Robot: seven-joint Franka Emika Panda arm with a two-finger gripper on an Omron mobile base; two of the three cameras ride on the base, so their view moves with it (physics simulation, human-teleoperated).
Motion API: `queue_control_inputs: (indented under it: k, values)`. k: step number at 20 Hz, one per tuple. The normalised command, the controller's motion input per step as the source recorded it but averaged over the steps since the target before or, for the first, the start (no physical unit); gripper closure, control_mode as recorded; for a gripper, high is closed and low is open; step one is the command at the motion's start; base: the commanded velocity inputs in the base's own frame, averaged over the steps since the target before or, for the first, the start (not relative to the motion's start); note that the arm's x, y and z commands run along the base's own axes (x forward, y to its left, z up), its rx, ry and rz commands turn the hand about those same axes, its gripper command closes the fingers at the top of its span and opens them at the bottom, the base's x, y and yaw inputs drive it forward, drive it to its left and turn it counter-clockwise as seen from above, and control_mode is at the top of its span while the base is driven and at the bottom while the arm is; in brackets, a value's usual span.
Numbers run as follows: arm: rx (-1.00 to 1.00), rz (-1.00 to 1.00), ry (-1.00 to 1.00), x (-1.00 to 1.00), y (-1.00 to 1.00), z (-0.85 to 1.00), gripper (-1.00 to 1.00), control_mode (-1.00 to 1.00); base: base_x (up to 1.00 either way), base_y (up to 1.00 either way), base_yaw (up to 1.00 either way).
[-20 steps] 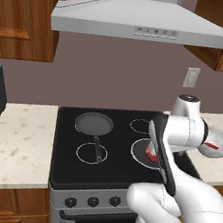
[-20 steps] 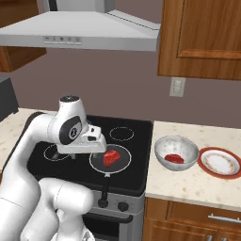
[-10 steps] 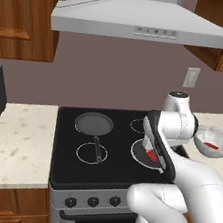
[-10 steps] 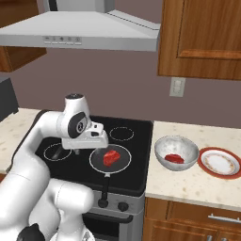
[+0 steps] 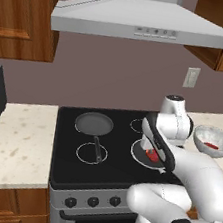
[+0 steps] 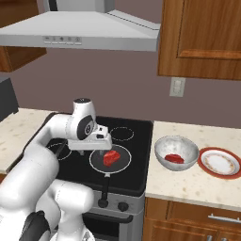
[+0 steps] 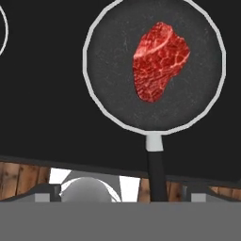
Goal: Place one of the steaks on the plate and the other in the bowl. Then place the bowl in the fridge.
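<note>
Your claw [image 6: 104, 141] has swung in over the pan [image 7: 154, 66] and hangs spread, holding nothing. One steak [image 6: 173, 158] is bowled [image 6: 176, 151] centre-right; the other [image 7: 158, 61] awaits in the pan.

A dull mauve-brown wall [image 5: 115, 68] runs behind a black glass-top stove [image 5: 74, 168]. At twelve o'clock above it hangs a silver steel range hood [image 5: 146, 25]. Brown wooden wall cabinets [image 6: 202, 37] flank it at ten and two o'clock. Speckled cream stone counters [image 5: 12, 149] lie at nine and three o'clock, and a white wall socket [image 6: 177, 86] sits at two.
</note>
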Motion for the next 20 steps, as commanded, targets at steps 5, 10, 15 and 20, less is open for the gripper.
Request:
queue_control_inputs:
  k: [5, 10, 15, 20]
  values:
    - [0.00, -0.06, 0.00, 0.14, -0.14, -0.17, -1.00, -1.00, 0.00, 0.00, 0.00]
    - [0.00, -0.09, 0.00, 0.06, -0.07, -0.16, -1.00, -1.00, 0.00, 0.00, 0.00]
    - [0.00, -0.07, 0.00, 0.10, -0.02, -0.22, -1.00, -1.00, 0.00, 0.00, 0.00]
    - [0.00, -0.03, 0.00, 0.18, 0.00, -0.20, -1.00, -1.00, 0.00, 0.00, 0.00]
